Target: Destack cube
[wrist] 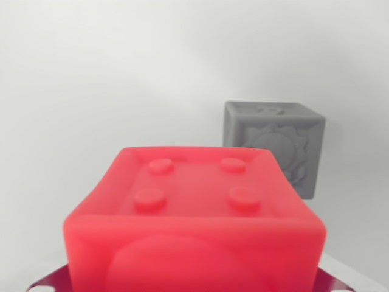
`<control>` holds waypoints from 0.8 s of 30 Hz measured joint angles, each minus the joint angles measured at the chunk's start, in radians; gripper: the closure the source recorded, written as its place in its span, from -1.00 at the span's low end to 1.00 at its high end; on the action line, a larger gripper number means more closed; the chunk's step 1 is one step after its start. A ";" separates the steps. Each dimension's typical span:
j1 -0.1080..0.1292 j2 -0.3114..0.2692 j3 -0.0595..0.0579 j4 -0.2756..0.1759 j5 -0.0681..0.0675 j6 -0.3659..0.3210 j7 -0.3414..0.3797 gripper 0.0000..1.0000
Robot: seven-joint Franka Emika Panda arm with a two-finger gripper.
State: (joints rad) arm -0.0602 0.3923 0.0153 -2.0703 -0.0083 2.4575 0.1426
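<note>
Wrist view: a red cube [193, 234] fills the lower centre of the frame, close to the camera and out of focus; its top face is a shallow recessed panel bearing four round studs set in a square; its near face carries a rounded raised relief, cut off by the bottom edge of the frame. The tool's two fingers show at the lower left and lower right, holding the red cube from its sides. A grey cube [276, 143] stands behind the red cube, toward the wrist view's right; its near face bears an embossed sun-like figure inside a raised border, and its top face shows a small relief too blurred to read; its lower left part is hidden by the red cube, so whether the two cubes touch cannot be told. The grey cube rests upright on a plain white surface [91, 91], which occupies the remainder of the view; no edge or corner of the surface is visible, so neither cube can be placed against them. Only the tips of the tool's fingers appear in this view; they are spread, with the red cube between them.
</note>
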 joint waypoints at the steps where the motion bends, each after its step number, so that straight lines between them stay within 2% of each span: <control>1: 0.002 -0.003 0.000 -0.005 0.000 0.002 0.004 1.00; 24: 0.061 -0.053 0.001 -0.105 0.000 0.052 0.092 1.00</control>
State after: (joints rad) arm 0.0013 0.3389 0.0162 -2.1755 -0.0083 2.5099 0.2348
